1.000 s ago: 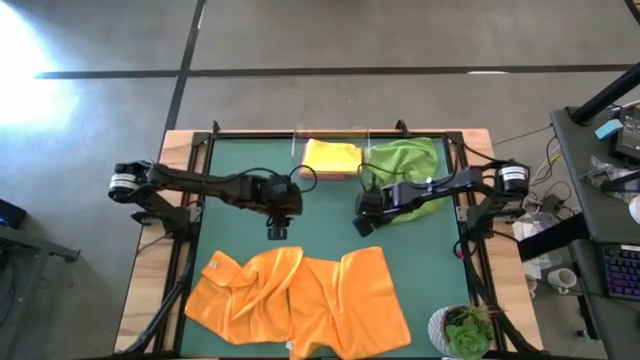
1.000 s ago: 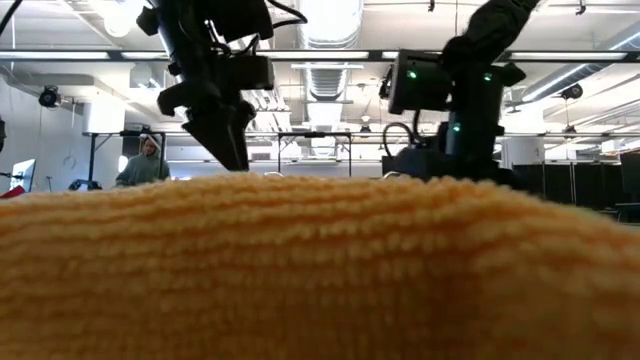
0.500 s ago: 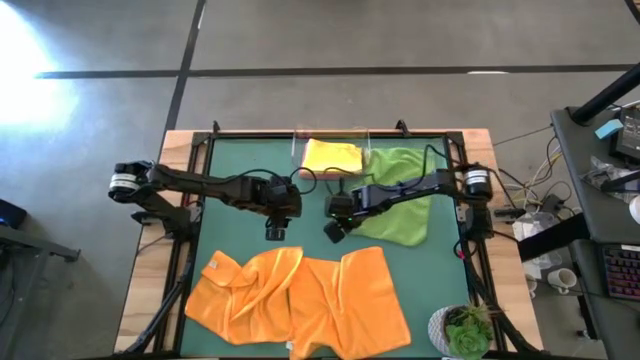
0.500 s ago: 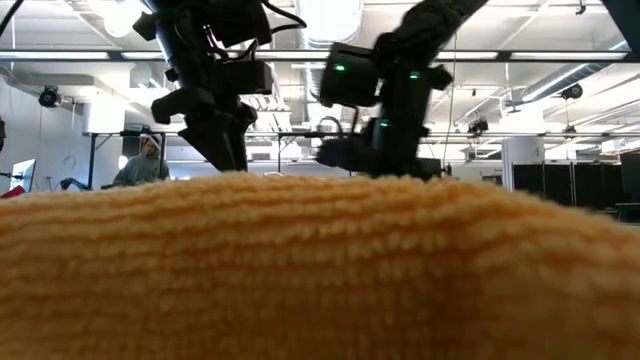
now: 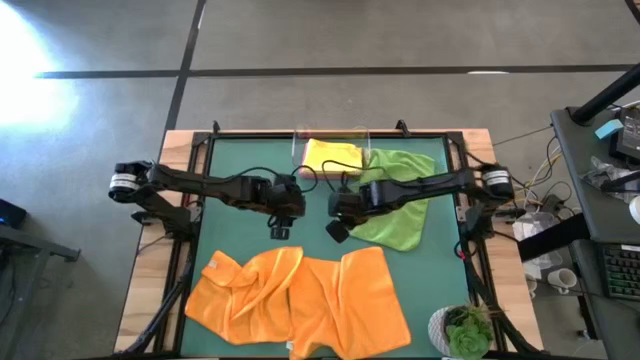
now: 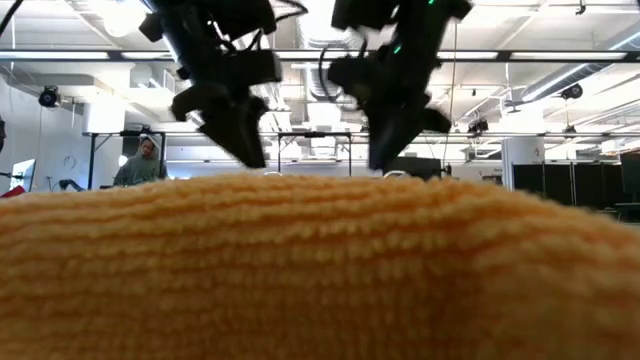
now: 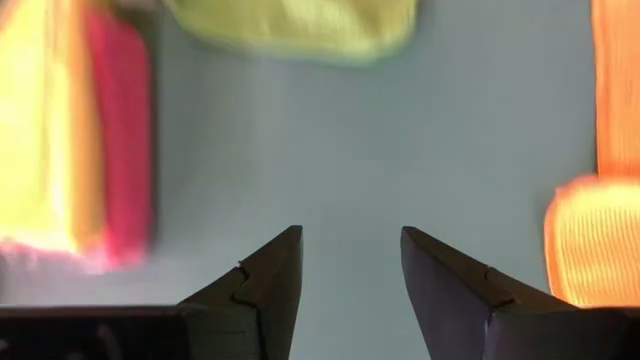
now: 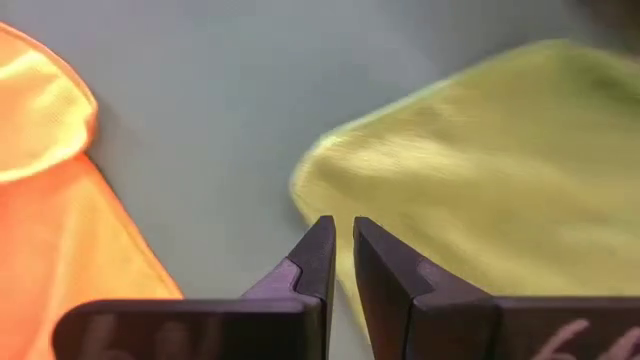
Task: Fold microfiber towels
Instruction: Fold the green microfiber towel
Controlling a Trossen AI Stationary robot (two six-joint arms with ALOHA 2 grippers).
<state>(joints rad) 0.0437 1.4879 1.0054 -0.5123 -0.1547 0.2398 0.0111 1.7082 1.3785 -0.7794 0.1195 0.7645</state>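
High view: left gripper point(image 5: 279, 232) parked mid-mat, fingers apart, grasping nothing. Right gripper point(image 5: 336, 232) nearly clenched at the green towel point(image 5: 400, 205), whose corner sits around 4 o'clock from it; holding cloth or not, can't tell. Yellow towel point(image 5: 333, 156) folded at 12 o'clock in the clear tray point(image 5: 297, 148), orange towels point(image 5: 300, 300) crumpled at 6.

Low view: just orange pile point(image 6: 320, 270) up front, both grippers above.

Left wrist: bare green mat point(image 7: 350, 150), pink towel point(image 7: 120, 140) under yellow.

Right wrist: green corner point(image 8: 330, 160) beside the tips.

Probably spreading green flat; next needs a clean corner pinch.

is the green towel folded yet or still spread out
Not folded: the green towel lies loosely spread and rumpled on the mat, its near corner by the right gripper. No neat fold shows.
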